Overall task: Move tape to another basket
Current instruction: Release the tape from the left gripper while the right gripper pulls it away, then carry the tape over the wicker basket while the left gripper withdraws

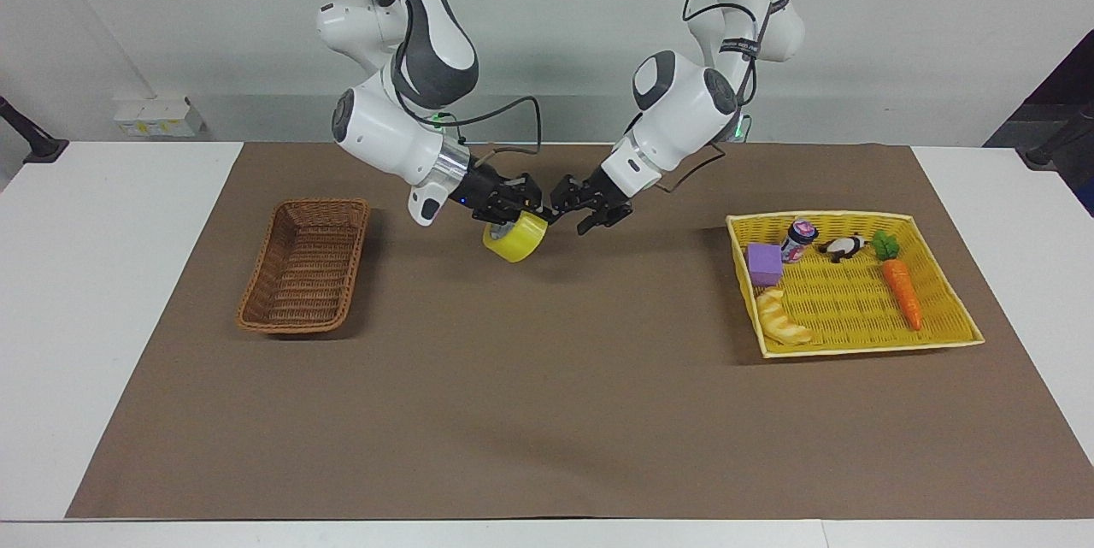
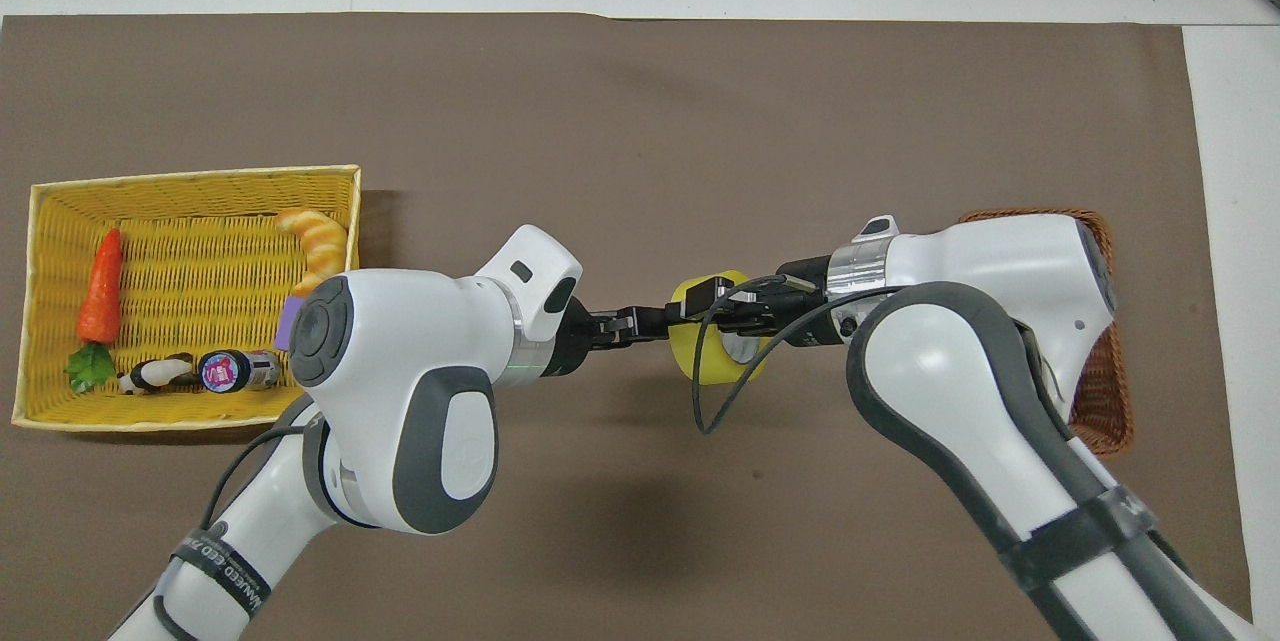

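Yellow tape roll (image 1: 514,237) is held clamped by right gripper (image 1: 511,204); left gripper (image 1: 590,208) is spread, empty. Wicker basket (image 1: 305,265) is seen at roll's 8 o'clock, facing view.

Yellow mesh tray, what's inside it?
Five things lie in the yellow mesh tray: a purple cube, a small can, a panda toy, a carrot and a bread roll. From overhead the left arm covers most of the cube; the facing view shows it whole.
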Motion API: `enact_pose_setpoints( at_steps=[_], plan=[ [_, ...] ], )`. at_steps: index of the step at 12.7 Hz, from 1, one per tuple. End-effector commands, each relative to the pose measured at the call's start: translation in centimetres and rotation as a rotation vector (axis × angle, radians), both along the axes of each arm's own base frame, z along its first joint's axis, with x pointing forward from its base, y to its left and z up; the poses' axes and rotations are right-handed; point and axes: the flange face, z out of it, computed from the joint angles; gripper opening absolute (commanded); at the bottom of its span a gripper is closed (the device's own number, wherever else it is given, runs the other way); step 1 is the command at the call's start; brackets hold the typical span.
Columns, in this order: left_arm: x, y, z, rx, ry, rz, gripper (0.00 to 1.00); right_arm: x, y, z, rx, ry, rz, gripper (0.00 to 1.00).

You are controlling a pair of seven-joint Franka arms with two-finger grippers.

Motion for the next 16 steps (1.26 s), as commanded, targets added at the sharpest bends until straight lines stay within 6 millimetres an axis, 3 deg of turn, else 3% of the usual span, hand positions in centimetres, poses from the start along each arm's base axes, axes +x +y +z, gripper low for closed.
enact_pose_setpoints(
  at_steps=[1, 8, 12, 16],
  plan=[
    [-0.1, 0.3, 0.9, -0.015, -0.006, 0.004, 1.0, -0.2, 0.2, 0.1, 0.01, -0.017, 0.01, 0.0],
    [0.2, 0.5, 0.9, -0.007, -0.013, 0.004, 1.0, -0.1, -0.5, 0.2, 0.017, 0.001, 0.017, 0.0],
    [0.2, 0.5, 0.9, -0.007, -0.016, 0.006, 1.0, 0.8, -3.1, 1.7, 0.016, 0.009, 0.041, 0.0],
    [0.9, 1.3, 1.2, 0.034, -0.046, -0.014, 1.0, 2.4, -6.1, 4.6, 0.005, -0.006, 0.068, 0.0]
  ],
)
